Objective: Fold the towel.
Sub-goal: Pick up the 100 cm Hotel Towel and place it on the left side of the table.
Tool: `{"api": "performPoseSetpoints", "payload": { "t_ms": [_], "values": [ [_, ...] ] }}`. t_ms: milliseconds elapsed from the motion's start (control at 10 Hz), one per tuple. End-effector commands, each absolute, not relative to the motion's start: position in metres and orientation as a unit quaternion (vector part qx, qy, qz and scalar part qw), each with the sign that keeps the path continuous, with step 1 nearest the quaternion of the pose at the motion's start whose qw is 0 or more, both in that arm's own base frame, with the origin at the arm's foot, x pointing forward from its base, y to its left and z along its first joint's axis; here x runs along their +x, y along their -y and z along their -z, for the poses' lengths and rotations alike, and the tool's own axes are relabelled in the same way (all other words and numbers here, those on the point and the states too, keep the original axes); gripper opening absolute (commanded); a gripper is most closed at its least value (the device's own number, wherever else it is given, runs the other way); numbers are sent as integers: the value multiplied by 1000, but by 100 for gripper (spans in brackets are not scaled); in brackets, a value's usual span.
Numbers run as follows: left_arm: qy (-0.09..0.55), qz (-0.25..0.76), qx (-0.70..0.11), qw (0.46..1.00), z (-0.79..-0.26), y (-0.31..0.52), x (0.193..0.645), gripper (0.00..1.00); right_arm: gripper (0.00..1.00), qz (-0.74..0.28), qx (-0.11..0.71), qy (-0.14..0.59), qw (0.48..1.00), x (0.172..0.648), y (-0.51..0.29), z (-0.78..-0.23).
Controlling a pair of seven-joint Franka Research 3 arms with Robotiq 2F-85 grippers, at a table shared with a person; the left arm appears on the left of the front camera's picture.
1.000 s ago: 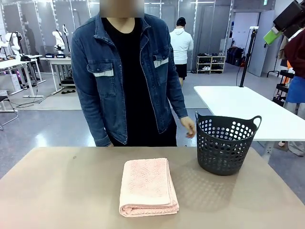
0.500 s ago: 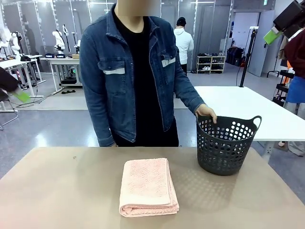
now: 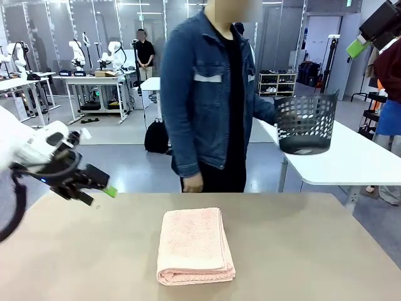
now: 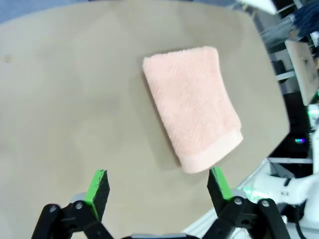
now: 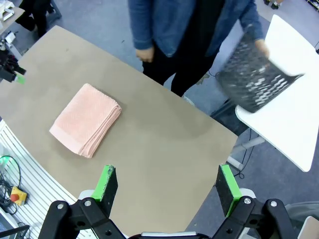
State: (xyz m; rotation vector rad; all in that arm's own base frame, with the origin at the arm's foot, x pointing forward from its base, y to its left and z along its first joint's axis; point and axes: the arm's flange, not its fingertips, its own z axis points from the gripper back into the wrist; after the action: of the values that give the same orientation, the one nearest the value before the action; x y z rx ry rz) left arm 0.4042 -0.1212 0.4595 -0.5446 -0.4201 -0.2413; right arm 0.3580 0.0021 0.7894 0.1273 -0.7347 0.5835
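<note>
While both grippers' jaws gape apart: folded towel (image 3: pixel 195 245) on table (image 3: pixel 301 251), person's basket (image 3: pixel 306 123) contents unclear.

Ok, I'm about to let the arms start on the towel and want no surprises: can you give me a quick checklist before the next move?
1. Towel flat on the table: ok; it lies already folded.
2. Left gripper open, nothing held: ok.
3. Right gripper open, nothing held: ok.
4. Basket off the work table: ok, the person's hand holds it over the white table.
5. Person's other hand away from the towel: ok.
</note>
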Motion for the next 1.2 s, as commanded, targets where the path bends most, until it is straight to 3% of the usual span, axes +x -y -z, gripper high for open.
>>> {"api": "performPoseSetpoints", "payload": {
  "t_ms": [0,400,700,1100],
  "values": [
    [208,109,-308,922,-424,143,428,100,100,-274,64,356,891,359,-2,-791],
    [166,75,-368,912,-345,189,445,100,100,-274,64,356,891,359,-2,-791],
    [115,70,-432,892,-301,210,450,100,100,-274,64,356,891,359,-2,-791],
    [94,75,-469,875,-257,222,450,100,100,-274,64,356,891,359,-2,-791]
  ]
}}
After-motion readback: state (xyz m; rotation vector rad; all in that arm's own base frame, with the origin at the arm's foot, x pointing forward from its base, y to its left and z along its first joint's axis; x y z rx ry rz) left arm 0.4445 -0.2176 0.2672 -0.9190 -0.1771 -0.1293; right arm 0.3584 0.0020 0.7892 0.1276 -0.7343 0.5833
